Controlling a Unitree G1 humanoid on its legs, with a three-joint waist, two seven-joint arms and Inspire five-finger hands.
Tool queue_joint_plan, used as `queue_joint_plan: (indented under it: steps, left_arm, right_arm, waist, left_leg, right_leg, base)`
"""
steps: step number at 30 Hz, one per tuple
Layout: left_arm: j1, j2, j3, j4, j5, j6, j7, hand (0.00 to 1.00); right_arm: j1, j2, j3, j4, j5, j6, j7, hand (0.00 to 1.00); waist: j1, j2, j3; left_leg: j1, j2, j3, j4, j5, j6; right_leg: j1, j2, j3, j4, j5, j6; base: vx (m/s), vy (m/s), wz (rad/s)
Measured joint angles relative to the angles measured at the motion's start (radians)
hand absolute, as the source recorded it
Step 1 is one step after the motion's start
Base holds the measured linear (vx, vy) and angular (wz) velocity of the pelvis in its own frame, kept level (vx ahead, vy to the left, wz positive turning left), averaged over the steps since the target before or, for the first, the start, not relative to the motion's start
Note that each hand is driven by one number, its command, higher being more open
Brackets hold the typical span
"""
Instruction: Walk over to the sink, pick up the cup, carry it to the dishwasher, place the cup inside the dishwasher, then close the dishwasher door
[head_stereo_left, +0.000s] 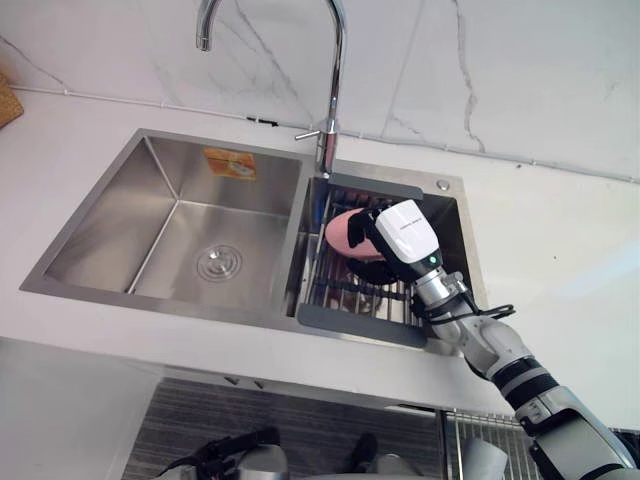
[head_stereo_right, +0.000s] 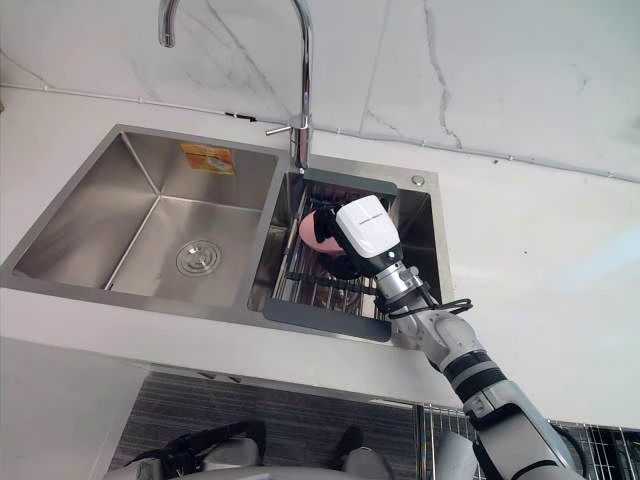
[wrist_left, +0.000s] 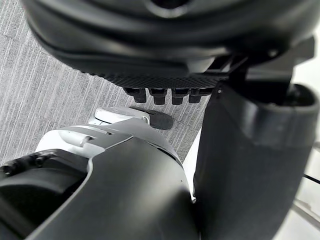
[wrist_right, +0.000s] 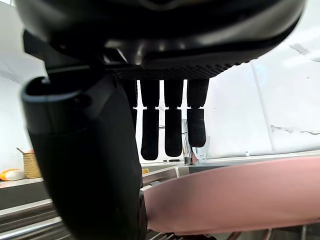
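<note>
Stage: early. The robot stands at the sink (head_stereo_left: 170, 215), so the walk looks done and the pick-up is the step in hand.
Cup: the pink cup (head_stereo_left: 343, 232) rests on the drying rack (head_stereo_left: 340, 292) in the sink's right basin, in front of the tap (head_stereo_left: 335, 90). It seems to lie on its side.
Right hand: the right hand (head_stereo_left: 402, 235) is down in that basin, against the cup. In its wrist view the fingers (wrist_right: 149, 135) are bent near the cup's pink side and are not wrapped round it, so it grips nothing yet.
Left hand: the left hand (wrist_left: 165, 50) hangs low over the floor (head_stereo_left: 200, 420). It is spread.
Left to do: grip and lift the cup, carry it to the dishwasher, set it inside, close the door.
Worktop: the white worktop (head_stereo_left: 560, 260) runs all round the sink.
Room: a white marbled wall (head_stereo_left: 500, 70) stands behind the sink, and a woven basket (wrist_right: 31, 165) sits far to its left. The floor before it is grey and ribbed. A wire shelf (head_stereo_right: 600, 450) shows low to the sink's right, perhaps the dishwasher's.
</note>
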Motion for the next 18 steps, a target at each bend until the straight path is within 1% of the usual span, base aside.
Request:
queue_joint_plan:
  steps: [3, 9, 13, 18]
  left_arm:
    - [0.0, 0.0, 0.0, 0.0, 0.0, 0.001, 0.0, 1.0]
    - [0.0, 0.0, 0.0, -0.002, 0.0, 0.004, -0.003, 1.0]
    - [0.0, 0.0, 0.0, -0.003, 0.0, 0.004, -0.003, 1.0]
    - [0.0, 0.0, 0.0, -0.005, 0.0, 0.004, -0.007, 1.0]
  right_arm:
    - [0.0, 0.0, -0.001, 0.013, 0.0, 0.016, 0.0, 1.0]
    - [-0.001, 0.0, -0.025, 0.072, 0.003, 0.083, 0.0, 1.0]
    - [-0.005, -0.001, -0.025, 0.079, 0.003, 0.096, 0.0, 1.0]
    - [-0.013, -0.001, -0.025, 0.104, 0.003, 0.128, 0.0, 1.0]
  waist:
    - [0.0, 0.0, 0.0]
    - [0.005, 0.0, 0.0]
    - [0.005, 0.001, 0.0]
    - [0.006, 0.001, 0.0]
  left_leg:
    - [0.0, -0.004, -0.006, -0.007, 0.007, 0.003]
    - [0.0, -0.012, -0.017, -0.022, 0.018, 0.007]
    - [-0.002, -0.012, -0.02, -0.023, 0.018, 0.007]
    - [-0.009, -0.013, -0.03, -0.023, 0.019, 0.007]
  right_leg:
    - [0.0, -0.003, -0.005, 0.0, 0.001, 0.001]
    - [0.0, -0.011, -0.015, 0.0, 0.003, 0.004]
    - [0.0, -0.011, -0.018, -0.002, 0.003, 0.005]
    - [0.0, -0.011, -0.027, -0.004, 0.003, 0.005]
  base:
    - [-0.01, 0.012, 0.06]
    - [0.0, 0.009, 0.05]
    - [0.0, 0.001, 0.01]
    - [0.01, 0.004, 0.06]
